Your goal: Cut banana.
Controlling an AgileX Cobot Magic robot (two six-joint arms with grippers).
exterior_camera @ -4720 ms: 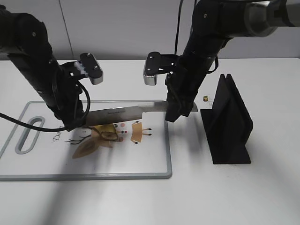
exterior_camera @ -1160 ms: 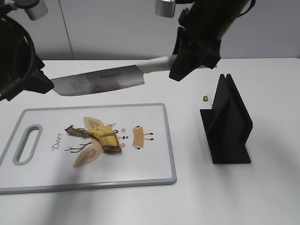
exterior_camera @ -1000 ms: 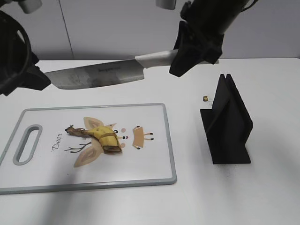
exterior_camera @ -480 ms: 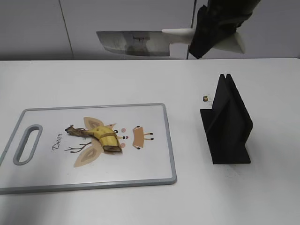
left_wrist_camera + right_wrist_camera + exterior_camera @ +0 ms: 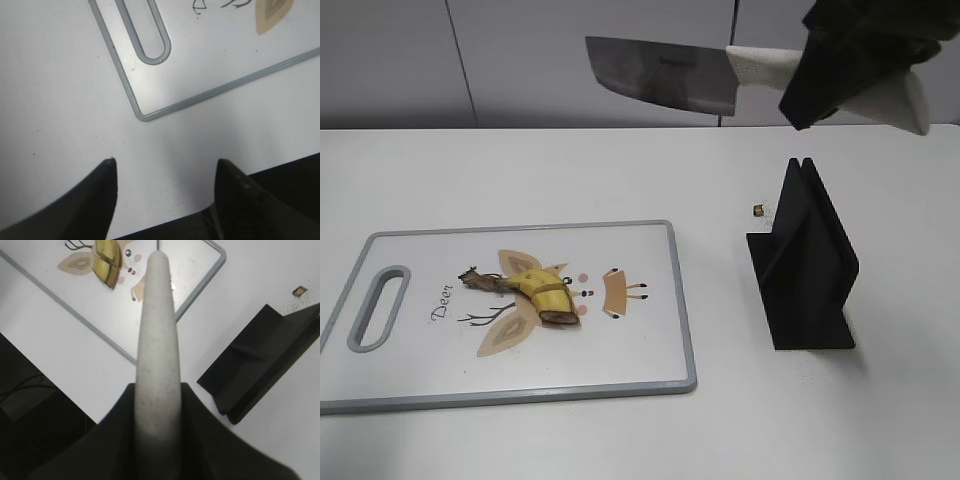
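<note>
A cut banana piece with its stem lies on the white cutting board; it also shows in the right wrist view. My right gripper is shut on the white handle of a knife and holds it high above the table, blade pointing left; the handle fills the right wrist view. My left gripper is open and empty, above the bare table near the board's handle corner. It is out of the exterior view.
A black knife stand is on the table right of the board; it also shows in the right wrist view. A small brown bit lies behind it. The board has a handle slot at its left end.
My right gripper has lifted the knife up and carried it to the right, away from the board. My left arm has drawn back out of the exterior view.
</note>
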